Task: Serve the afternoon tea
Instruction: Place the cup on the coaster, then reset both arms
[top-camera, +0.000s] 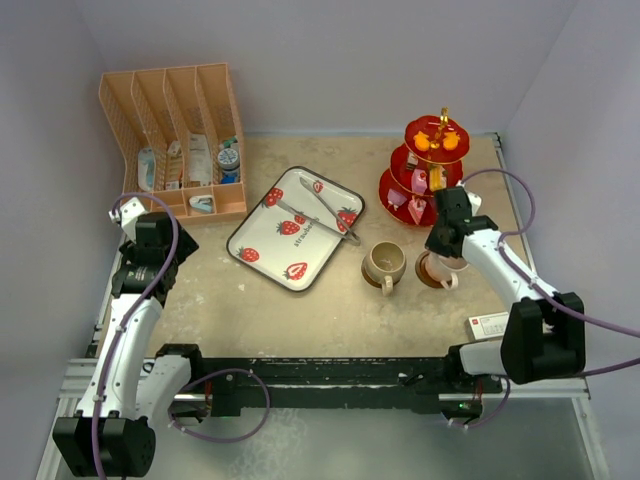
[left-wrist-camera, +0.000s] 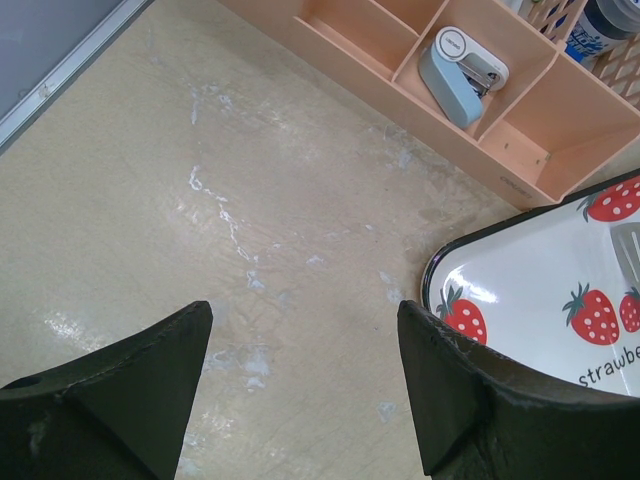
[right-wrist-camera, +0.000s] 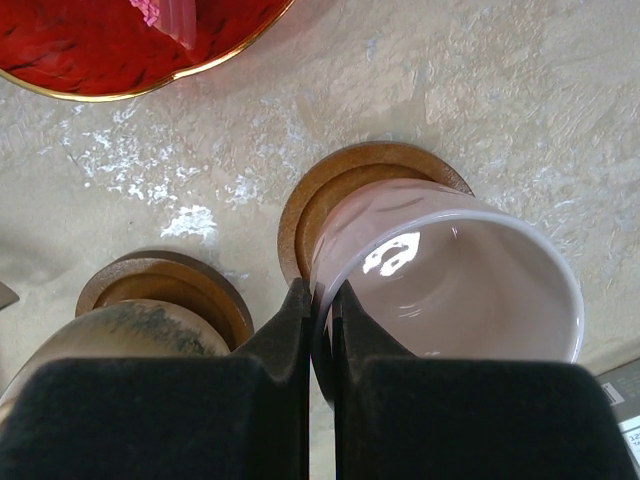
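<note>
Two reports for you | right end effector (right-wrist-camera: 320, 300) pinched tight on pink mug (right-wrist-camera: 450, 290) rim, mug on brown saucer (right-wrist-camera: 335, 185) beside tan mug (right-wrist-camera: 120, 340), near red stand (right-wrist-camera: 60, 50) | left end effector (left-wrist-camera: 305, 345) wide over worktop (left-wrist-camera: 250, 150), holding nothing.

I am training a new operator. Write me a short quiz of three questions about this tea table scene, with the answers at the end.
1. True or false: the left hand is open and holds nothing.
2. What does the right hand grip?
A) the tan mug
B) the rim of the pink mug
C) a toy cake
3. On what do the metal tongs lie?

Key:
1. True: its fingers stand apart over bare table.
2. B.
3. On the strawberry tray.
</note>
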